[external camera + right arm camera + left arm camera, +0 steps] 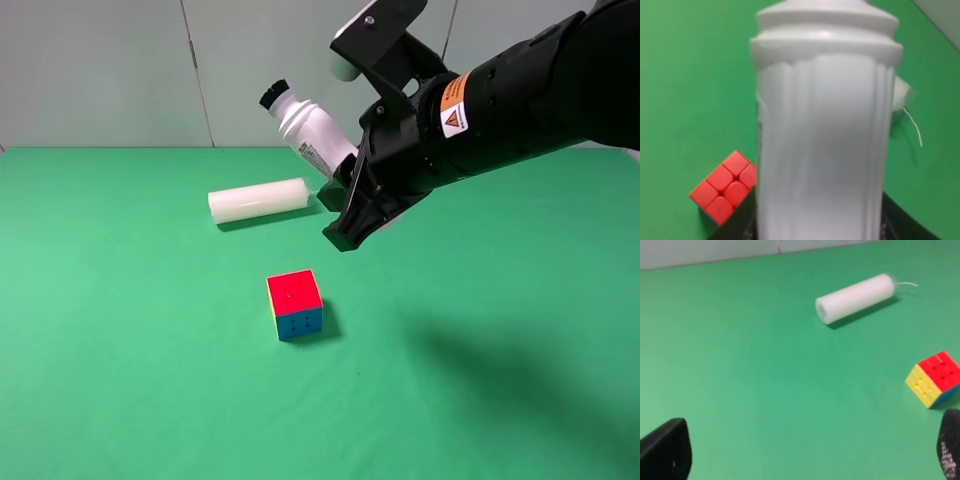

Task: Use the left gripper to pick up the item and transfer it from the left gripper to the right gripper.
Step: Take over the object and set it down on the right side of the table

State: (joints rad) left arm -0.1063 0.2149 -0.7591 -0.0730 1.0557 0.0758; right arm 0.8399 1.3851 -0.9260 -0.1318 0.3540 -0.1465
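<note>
Small white plastic bottle, fluted waisted body, black ribbed cap, tilted in the air over the far middle of the green tabletop, base clamped by the right gripper, its bulky black arm slanting down from the right edge, left gripper spread wide and empty, smooth white cylinder and glossy puzzle cube lying near the centre

1. The bottle is smooth white plastic, a bit shiny, with long ridges down its side.
2. Its cap is black and ribbed.
3. The cylinder is white, smooth and dull.
4. The cube is shiny, bright plastic.
5. The table has a dull green cover.
</note>
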